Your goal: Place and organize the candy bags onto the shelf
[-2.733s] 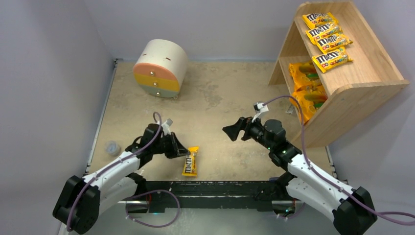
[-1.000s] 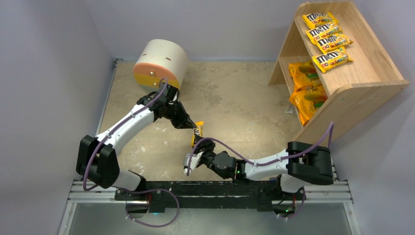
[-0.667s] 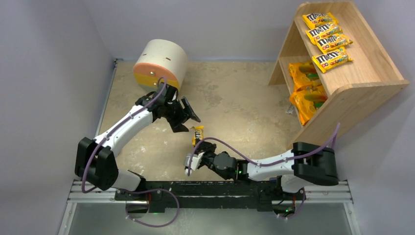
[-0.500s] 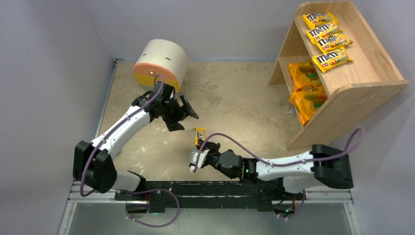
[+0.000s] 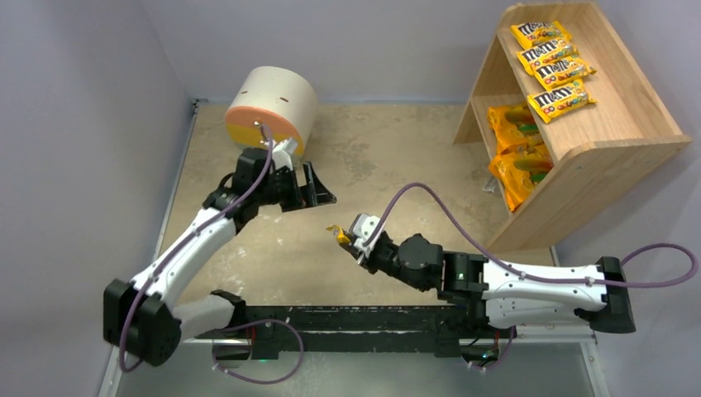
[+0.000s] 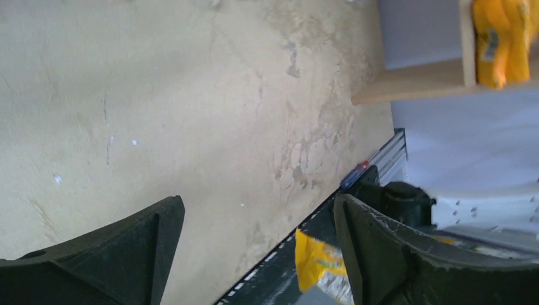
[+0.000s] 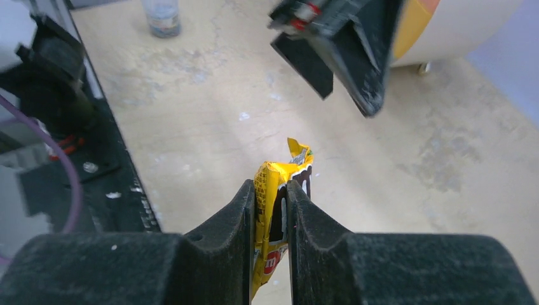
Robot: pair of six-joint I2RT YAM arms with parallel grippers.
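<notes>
Right gripper (image 7: 272, 197) is clamped on the last yellow M&M's packet (image 7: 278, 173), held clear of the table (image 5: 397, 149) at lower centre of the top view. The packet sits edge-on between the fingers, long axis running out past the tips.

Left gripper (image 6: 255, 203) is spread wide and empty, centre-left, just beside the round cabinet (image 5: 273, 103).

The shelf (image 5: 612, 124) lies to the upper right of the held packet, well apart. The right arm is the nearer one, so I judge the carry is its job.

- Top tier: four packets (image 5: 552, 58) in a row, bare wood at the near end.
- Lower tier: orange bags (image 5: 517, 157).

The wrist probably needs a turn so the packet lands flat and parallel to the row.
</notes>
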